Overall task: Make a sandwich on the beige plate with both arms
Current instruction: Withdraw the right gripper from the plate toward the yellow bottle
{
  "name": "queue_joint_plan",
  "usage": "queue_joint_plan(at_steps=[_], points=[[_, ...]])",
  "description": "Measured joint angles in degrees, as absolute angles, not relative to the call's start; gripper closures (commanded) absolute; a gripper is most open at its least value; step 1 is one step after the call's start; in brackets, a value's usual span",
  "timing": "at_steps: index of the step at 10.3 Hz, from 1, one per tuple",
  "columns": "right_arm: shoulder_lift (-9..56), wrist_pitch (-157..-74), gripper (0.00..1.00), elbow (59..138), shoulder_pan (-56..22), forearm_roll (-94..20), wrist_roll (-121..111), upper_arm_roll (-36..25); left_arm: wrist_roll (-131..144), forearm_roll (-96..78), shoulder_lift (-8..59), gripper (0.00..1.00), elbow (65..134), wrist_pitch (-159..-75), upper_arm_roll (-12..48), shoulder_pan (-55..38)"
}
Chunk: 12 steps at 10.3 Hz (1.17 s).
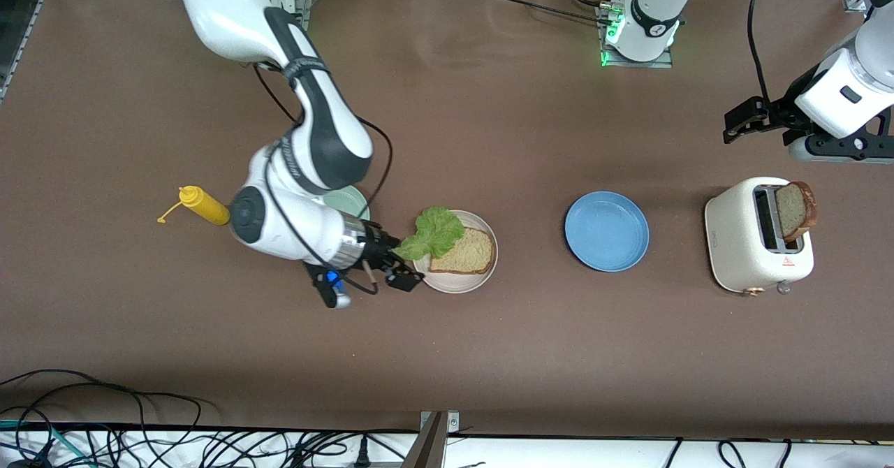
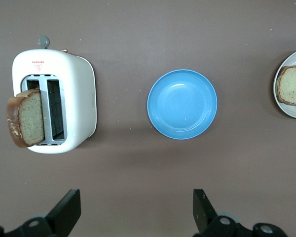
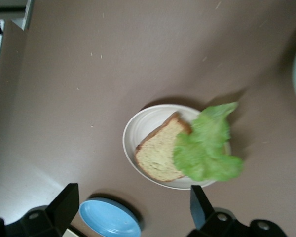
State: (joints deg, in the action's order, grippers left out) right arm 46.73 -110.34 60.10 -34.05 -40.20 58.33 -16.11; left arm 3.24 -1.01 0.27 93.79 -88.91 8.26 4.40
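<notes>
The lettuce leaf [image 1: 433,232] lies only half on the bread slice [image 1: 464,251] on the beige plate [image 1: 457,284]; part of it hangs over the plate's rim toward the right arm's end of the counter. The right pincer [image 1: 404,267] is moving well above the table, near that rim, its fingers spread and holding nothing. Any careless descent from there could likely snag the overhanging leaf and drag it off, or nudge the plate.

The second slice [image 1: 796,209] stands tilted in a slot of the white toaster [image 1: 758,244], near the counter's edge at the left arm's end. The left pincer [image 1: 746,120] hovers there, spread and empty. A grip on the slice's crust corner may crumble it or tip the toaster.

A blue plate [image 1: 606,231] lies between toaster and beige plate, under the carrying path. A mint-green plate [image 1: 356,202] hides partly beneath the right arm, and a yellow squeeze bottle [image 1: 204,205] lies beside it.
</notes>
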Motion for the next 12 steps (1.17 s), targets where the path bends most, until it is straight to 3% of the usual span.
queue_joint_plan(at_steps=[8,12], points=[[39.79,-79.4,0.0,60.19,-33.73,-28.5,13.55,-38.46,3.24,-1.01,0.35,0.0,93.69,-88.91,8.25,4.41],[38.02,-74.44,0.0,65.64,-33.03,-28.36,-15.15,-52.97,3.24,-1.01,0.36,0.0,93.66,-88.91,8.26,4.42]])
